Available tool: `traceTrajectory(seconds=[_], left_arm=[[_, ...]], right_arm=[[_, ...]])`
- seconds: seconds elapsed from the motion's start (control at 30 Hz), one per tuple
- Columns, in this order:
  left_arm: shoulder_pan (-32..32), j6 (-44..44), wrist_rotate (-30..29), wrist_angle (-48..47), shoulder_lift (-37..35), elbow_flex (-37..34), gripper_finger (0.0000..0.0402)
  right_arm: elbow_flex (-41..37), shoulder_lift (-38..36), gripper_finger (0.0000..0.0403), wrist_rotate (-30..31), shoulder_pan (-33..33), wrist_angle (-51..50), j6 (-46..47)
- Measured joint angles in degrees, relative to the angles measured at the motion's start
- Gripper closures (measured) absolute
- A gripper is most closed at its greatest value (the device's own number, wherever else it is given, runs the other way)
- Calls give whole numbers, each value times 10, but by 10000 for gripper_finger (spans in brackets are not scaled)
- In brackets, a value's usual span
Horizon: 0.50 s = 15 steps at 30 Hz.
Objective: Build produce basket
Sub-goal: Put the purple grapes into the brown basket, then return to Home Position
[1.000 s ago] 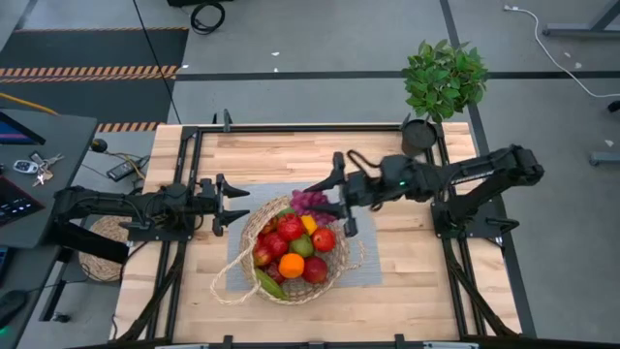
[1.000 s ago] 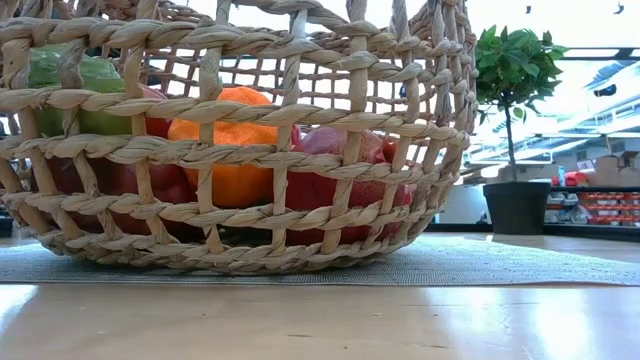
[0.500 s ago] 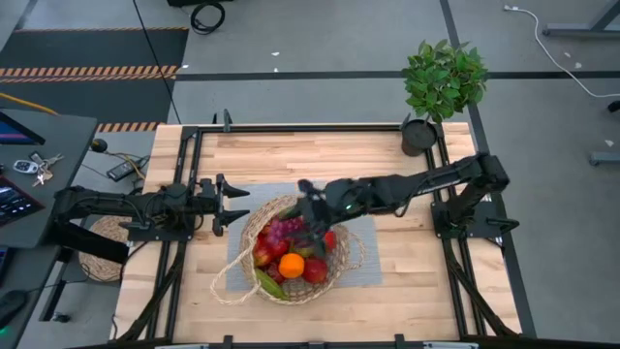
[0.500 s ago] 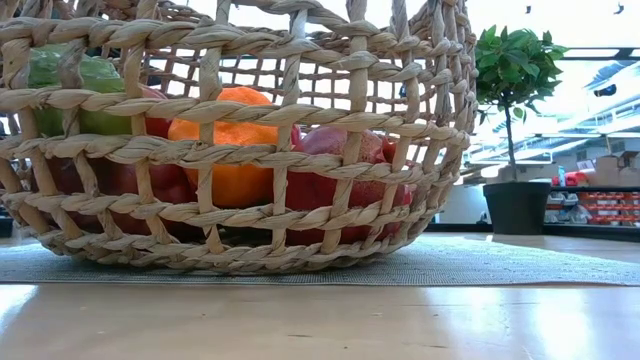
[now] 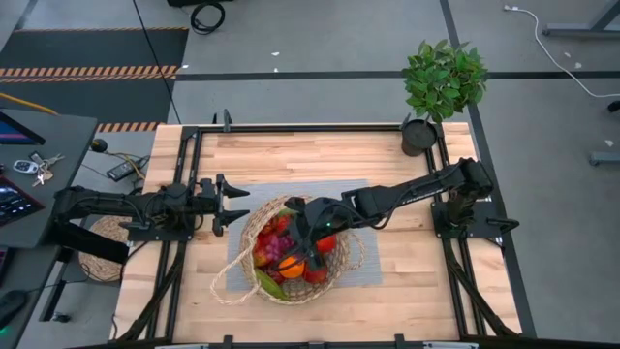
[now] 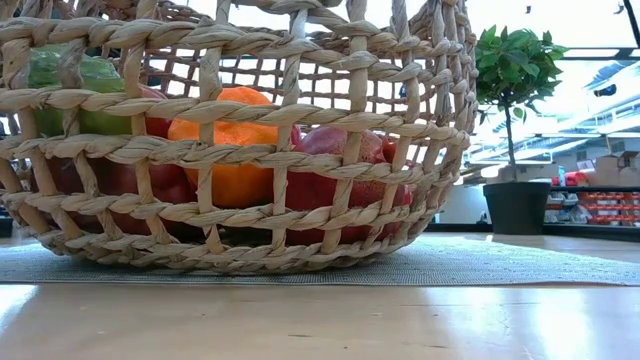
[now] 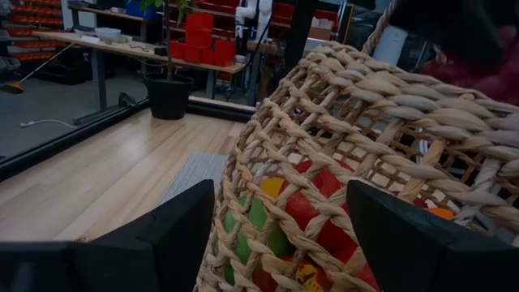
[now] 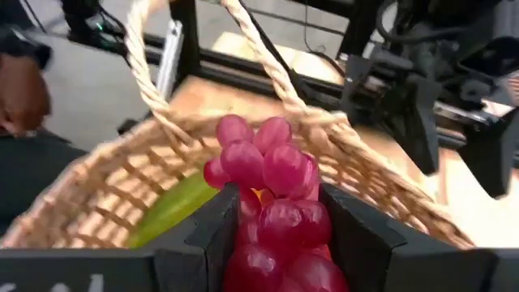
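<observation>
The tan wicker basket (image 5: 341, 273) stands on a grey mat (image 5: 366, 273) at mid-table, holding the produce: red apples (image 5: 325, 242), an orange (image 5: 292, 264) and green fruit (image 5: 268, 283). My right gripper (image 5: 294, 236) reaches in over the basket from the right, slanting down, shut on a bunch of purple grapes (image 8: 272, 166). My left gripper (image 5: 235, 202) waits open and level just left of the basket, whose wall (image 7: 365, 122) fills about the right half of its wrist view. The low view shows the basket's side (image 6: 250, 150) with the orange (image 6: 232, 150) behind the weave. My right gripper pinches the grape bunch between its two fingers (image 8: 212, 235), which lie on either side of the bunch's near part (image 8: 261, 221). The fingers slant down from the table's right. The bunch sticks out ahead of the fingertips, above the fruit in the basket; whether it touches that fruit is hidden.
A potted green plant (image 5: 443, 79) stands at the table's far right corner. The basket's loose wicker handle loops (image 5: 228, 286) trail over the mat toward the near left. A flat woven mat (image 5: 95, 257) lies beyond the left edge, by a desk with keys (image 5: 37, 167).
My right gripper has carried the grapes from above the basket's far rim toward the table's left and near side, sinking and tipping its fingers downward, so it now hangs low over the fruit inside the basket. It stays shut on the bunch.
</observation>
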Motion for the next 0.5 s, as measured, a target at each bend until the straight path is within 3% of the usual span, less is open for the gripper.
traceTrajectory(seconds=[0.17, 0.37, 0.5], left_arm=[[0, 0, 0, 0, 0, 0, 115], [0, 0, 0, 0, 0, 0, 115], [0, 0, 0, 0, 0, 0, 115]], right_arm=[[0, -2, 212, 31, 0, -5, -9], [0, -4, 146, 39, 0, -7, -2], [0, -14, 101, 112, 1, -25, 2]])
